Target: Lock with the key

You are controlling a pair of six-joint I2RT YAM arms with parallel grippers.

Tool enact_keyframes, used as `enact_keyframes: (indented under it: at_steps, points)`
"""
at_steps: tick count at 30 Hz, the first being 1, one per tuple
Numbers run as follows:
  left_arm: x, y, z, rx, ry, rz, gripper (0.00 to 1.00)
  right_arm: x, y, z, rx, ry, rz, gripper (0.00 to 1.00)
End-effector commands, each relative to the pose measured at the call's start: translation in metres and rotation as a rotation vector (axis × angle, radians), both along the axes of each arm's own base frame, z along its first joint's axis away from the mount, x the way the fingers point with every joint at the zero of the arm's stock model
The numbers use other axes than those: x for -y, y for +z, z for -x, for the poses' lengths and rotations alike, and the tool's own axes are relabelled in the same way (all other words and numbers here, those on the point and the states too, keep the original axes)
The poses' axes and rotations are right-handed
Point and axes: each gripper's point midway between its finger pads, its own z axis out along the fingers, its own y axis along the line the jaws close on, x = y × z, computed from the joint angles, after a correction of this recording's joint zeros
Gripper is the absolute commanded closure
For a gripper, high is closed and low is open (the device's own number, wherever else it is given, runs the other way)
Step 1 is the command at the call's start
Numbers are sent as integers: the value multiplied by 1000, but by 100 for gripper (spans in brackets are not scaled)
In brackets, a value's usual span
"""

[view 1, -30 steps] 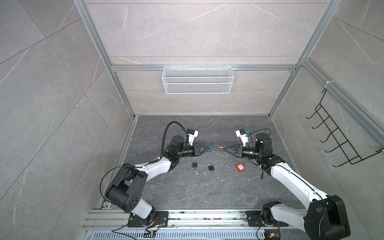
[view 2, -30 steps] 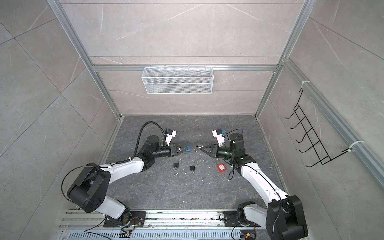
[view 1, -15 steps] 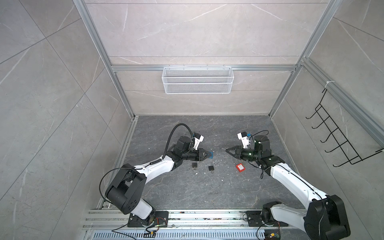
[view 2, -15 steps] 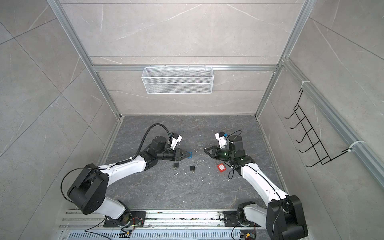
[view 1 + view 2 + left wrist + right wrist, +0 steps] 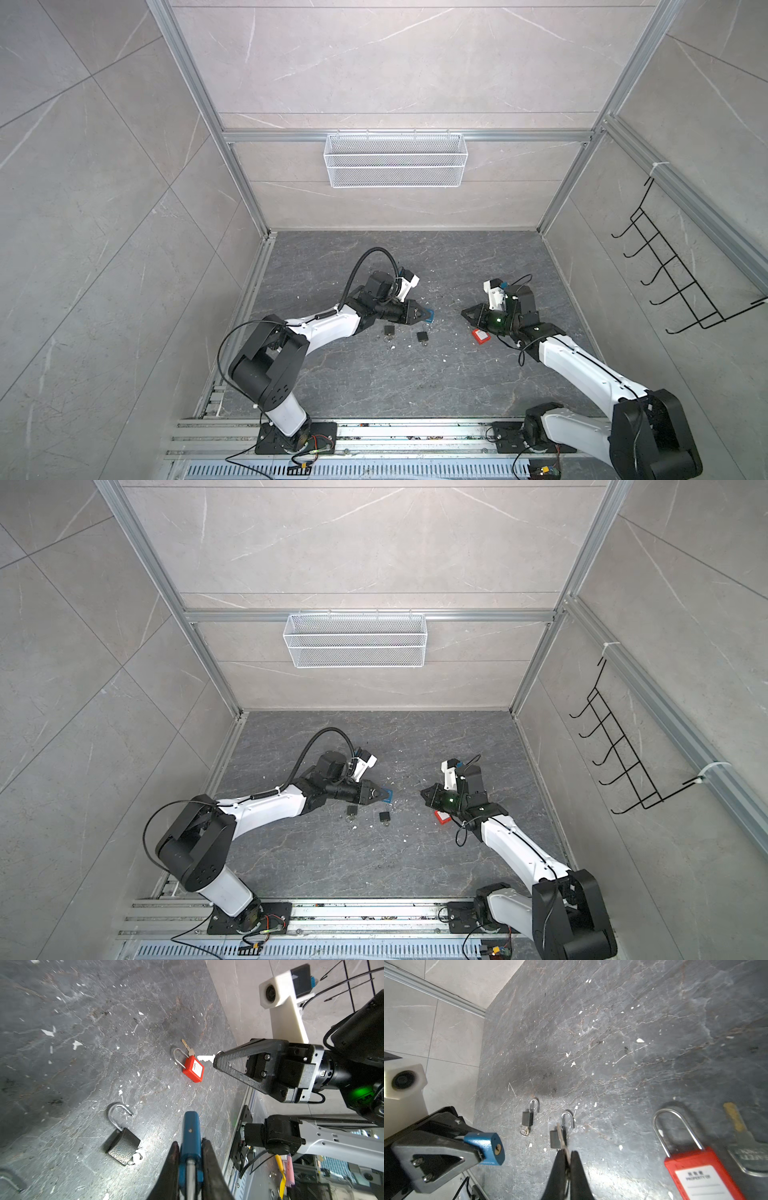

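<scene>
**Key and padlock drift apart, both lower over the floor**

Since a second ago both arms have sunk toward the six o'clock edge in the top views, and the gap between them has widened a little.

The left gripper (image 5: 190,1142) is clamped on the blue padlock (image 5: 488,1147), pinching its body with the keyway (image 5: 497,1149) facing the other arm. The right gripper (image 5: 216,1059) is closed tight on the key (image 5: 204,1058), whose blade sticks out past the fingertips. In a top view the key lies at three o'clock from the padlock, near it but not touching.

The step in hand looks like insertion. To do it well, bring the blade level with the keyway first and check the blade's roll against the slot. Then advance straight along that axis while the left arm holds rigid. The grip on the key's head is narrow, so a sideways push could twist it in the jaws.

Two black padlocks (image 5: 389,331) (image 5: 422,336) lie with their shackles open at six o'clock from the left gripper. A red padlock (image 5: 193,1069) lies at five o'clock from the right one. The floor (image 5: 374,386) is dark veined stone scattered with white chips. Pale tiled walls surround it, with a wire basket (image 5: 395,166) at twelve o'clock and a hook rack (image 5: 681,282) at three.
</scene>
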Motion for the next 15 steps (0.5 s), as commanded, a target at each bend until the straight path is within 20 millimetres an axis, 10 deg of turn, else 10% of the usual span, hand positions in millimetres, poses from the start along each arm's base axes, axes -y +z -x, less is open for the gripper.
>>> enact_keyframes:
  at_steps: [1,15]
  points:
    - [26,13,13,53,-165,36,100,6,-6,-5,11,-48,23,100]
    - [84,-42,31,-101,-439,-106,100,20,-25,2,-7,-112,62,100]
